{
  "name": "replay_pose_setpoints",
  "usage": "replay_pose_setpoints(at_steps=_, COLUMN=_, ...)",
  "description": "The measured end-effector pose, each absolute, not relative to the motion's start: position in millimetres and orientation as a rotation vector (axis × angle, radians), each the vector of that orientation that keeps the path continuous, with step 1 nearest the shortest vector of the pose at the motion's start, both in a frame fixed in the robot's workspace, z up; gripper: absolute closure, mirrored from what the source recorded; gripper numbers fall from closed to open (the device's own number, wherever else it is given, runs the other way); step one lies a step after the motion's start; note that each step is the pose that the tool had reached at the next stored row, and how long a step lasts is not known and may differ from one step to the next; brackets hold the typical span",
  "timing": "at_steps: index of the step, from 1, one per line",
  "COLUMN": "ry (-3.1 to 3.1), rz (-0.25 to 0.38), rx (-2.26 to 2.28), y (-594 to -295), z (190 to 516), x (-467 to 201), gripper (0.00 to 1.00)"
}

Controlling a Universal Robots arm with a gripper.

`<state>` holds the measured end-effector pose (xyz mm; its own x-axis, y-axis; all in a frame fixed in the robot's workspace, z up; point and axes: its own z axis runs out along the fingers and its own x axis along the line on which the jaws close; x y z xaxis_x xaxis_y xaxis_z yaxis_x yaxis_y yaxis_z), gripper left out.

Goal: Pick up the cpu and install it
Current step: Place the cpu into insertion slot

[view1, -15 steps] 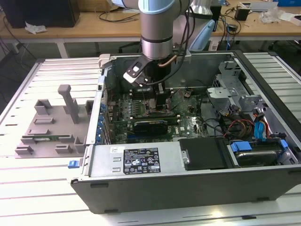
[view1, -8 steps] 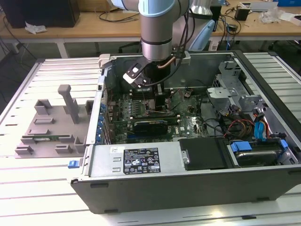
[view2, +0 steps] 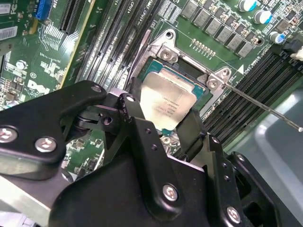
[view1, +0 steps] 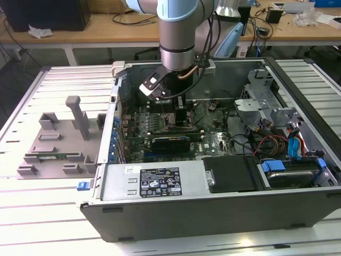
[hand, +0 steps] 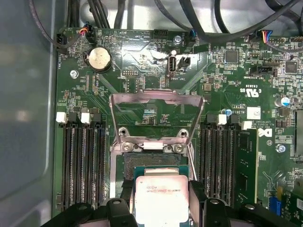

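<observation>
The cpu (view2: pixel 166 100), a small square chip with a silvery top, sits between my gripper's (view2: pixel 163 120) black fingers (view2: pixel 131 109), which are shut on its two opposite edges. It hangs just over the open motherboard socket (view2: pixel 163 49), partly covering it. In the first wrist view the cpu (hand: pixel 161 196) lies below the socket's raised metal load plate (hand: pixel 156 97), with my gripper (hand: pixel 163 210) around it. The exterior view has my gripper (view1: pixel 169 104) reaching down into the open computer case (view1: pixel 213 213), over the motherboard.
The socket's thin lever (view2: pixel 265 108) sticks out sideways. Memory slots (hand: pixel 80 161) flank the socket on both sides. A grey plastic tray (view1: pixel 58 144) lies on the table at the exterior view's left. Drive bays and cables (view1: pixel 282 138) fill the case's right side.
</observation>
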<state>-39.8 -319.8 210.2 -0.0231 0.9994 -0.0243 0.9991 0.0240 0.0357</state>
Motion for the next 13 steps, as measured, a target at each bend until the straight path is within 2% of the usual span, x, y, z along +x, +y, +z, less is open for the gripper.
replay_pose_setpoints(at_steps=13, ry=2.217, rz=0.013, rx=2.166, y=-319.0, z=204.3, x=-39.4, gripper=0.45)
